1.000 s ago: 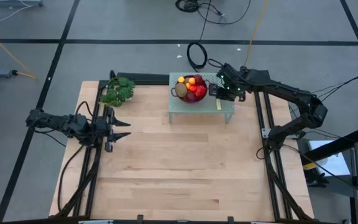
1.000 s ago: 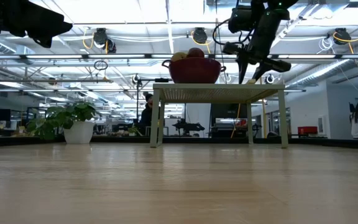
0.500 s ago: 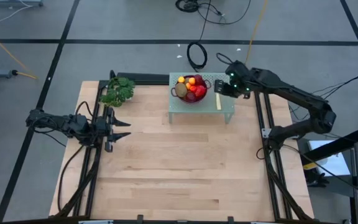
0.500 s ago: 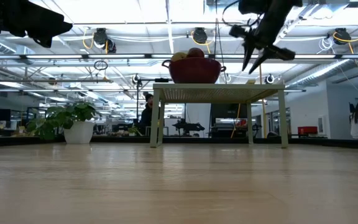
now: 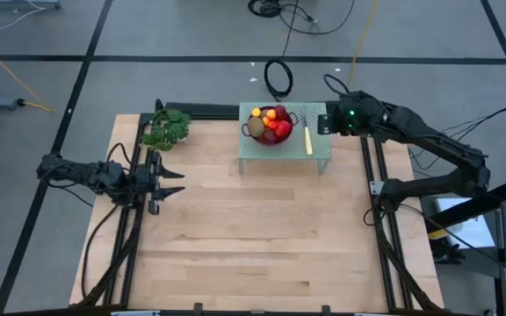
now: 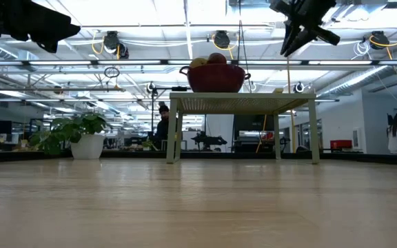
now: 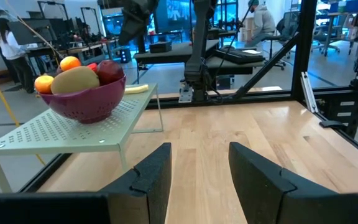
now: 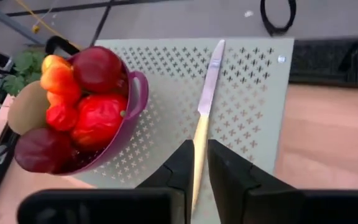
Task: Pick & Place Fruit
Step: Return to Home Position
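The right tool has drawn back from over the knife and now hangs above the shelf's 3 o'clock edge, higher than before. Its fingers stand a narrow gap apart and grip nothing. In the right wrist view the knife lies flat on the shelf below them, untouched.

The fruit is heaped in the violet bowl on the shelf, at 12 o'clock on the bench. The knife lies just beside the bowl at its 3 o'clock. No fruit shows on the bench itself.

The sorting looks done, so what is left is the retreat. It would go best if the right arm kept its height until it is clear of the shelf's edge. It should then fold back toward 3 o'clock, away from the bowl's handle and the knife, since a brush could tip the piled fruit.

The left tool waits at 9 o'clock, its fingers partly open and empty.
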`<state>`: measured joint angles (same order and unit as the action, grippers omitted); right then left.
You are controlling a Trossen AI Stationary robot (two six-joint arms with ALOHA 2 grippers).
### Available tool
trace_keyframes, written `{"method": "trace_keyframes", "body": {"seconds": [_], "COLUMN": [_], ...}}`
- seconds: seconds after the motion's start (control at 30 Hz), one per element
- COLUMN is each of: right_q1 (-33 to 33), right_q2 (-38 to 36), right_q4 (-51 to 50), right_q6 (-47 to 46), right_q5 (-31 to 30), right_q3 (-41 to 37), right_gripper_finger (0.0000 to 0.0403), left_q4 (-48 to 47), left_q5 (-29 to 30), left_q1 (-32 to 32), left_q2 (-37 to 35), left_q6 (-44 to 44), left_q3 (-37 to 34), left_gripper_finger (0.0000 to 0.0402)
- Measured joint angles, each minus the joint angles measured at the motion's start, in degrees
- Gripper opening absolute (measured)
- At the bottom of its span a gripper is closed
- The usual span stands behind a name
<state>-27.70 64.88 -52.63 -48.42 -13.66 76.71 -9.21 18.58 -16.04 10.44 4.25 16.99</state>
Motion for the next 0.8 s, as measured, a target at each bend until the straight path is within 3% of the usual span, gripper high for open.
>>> {"method": "trace_keyframes", "body": {"seconds": [0.3,0.53,0.8], "right_q1": [0.24,0.24,0.35], "right_q2": [-6.15,-14.49,-24.39], "right_q4": [0.56,8.17,22.04], "right_q6": [7.35,15.98,26.28], "right_q5": [-1.51,-1.18,6.10], "right_q3": [-5.51,-13.32,-24.85], "right_gripper_finger": [0.0009,0.0001,0.0000], "left_q4": [0.02,0.30,1.13], "left_q5": [0.00,0.01,0.01], "left_q1": [-0.01,-0.01,0.01], "left_q2": [0.00,0.00,0.00], "left_q6": [-0.32,-0.39,-0.26], "left_q3": [0.00,0.00,0.00], "left_gripper_finger": [0.0161,0.0161,0.0161]}}
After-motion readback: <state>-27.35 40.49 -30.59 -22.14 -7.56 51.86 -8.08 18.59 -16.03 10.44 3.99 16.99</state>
